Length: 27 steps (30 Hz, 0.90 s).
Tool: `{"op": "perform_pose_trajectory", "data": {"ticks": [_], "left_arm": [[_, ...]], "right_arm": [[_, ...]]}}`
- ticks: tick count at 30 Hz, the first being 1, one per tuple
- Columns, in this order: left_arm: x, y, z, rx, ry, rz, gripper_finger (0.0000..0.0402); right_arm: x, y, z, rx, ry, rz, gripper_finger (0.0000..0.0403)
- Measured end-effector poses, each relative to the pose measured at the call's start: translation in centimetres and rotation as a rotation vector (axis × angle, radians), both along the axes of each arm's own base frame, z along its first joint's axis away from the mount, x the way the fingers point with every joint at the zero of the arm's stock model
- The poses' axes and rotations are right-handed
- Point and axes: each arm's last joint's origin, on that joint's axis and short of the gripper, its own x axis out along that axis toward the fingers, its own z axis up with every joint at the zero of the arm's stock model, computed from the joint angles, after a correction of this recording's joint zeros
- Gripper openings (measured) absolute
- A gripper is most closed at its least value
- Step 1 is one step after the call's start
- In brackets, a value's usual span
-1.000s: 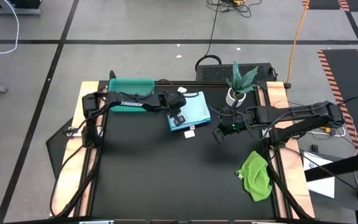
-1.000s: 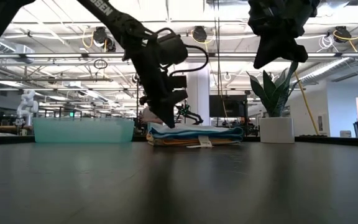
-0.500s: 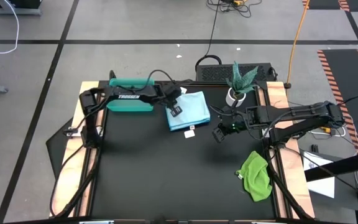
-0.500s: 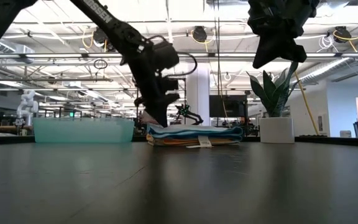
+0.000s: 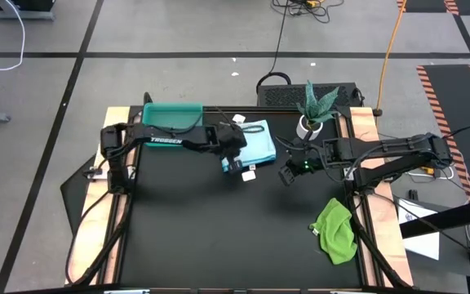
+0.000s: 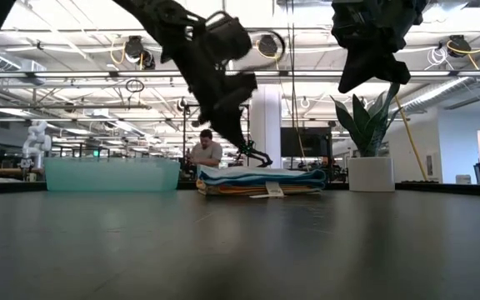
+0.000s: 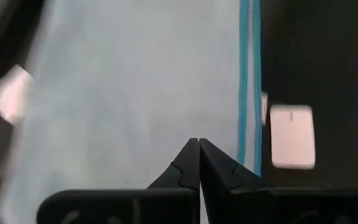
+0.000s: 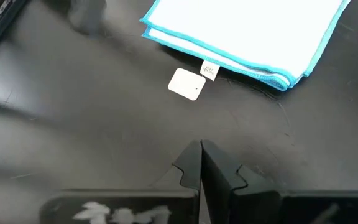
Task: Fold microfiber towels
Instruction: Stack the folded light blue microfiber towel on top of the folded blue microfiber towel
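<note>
Black bench: folded pale-blue microfiber towel stack done beside teal tray. Left gripper shut, empty, over stack's edge; right gripper shut nearby (crumpled green towel unfolded, well apart).

One stack of folded towels, one loose green towel, one teal tray, one potted plant.

left end effector lifted off the folded towel stack, shifted to its near edge, fingers shut
</note>
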Motion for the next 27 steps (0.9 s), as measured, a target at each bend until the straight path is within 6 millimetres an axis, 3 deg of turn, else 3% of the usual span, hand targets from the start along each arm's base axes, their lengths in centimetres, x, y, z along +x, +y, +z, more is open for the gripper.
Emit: {"op": "perform_pose_trajectory", "data": {"ticks": [15,23,27], "left_arm": [[0.6,0.9,-4.9,-0.097,0.117,-0.001,0.0002],[0.0,3.3,-5.1,-0.068,0.122,0.084,0.0003],[-0.3,3.5,-4.8,-0.11,0.111,0.102,0.0003]], "right_arm": [[0.0,-0.1,0.0,-0.003,-0.001,0.0,0.0],[0.0,-0.1,0.0,-0.008,-0.001,0.013,0.0],[-0.1,-0.1,0.0,-0.004,0.011,0.016,0.0]]}}
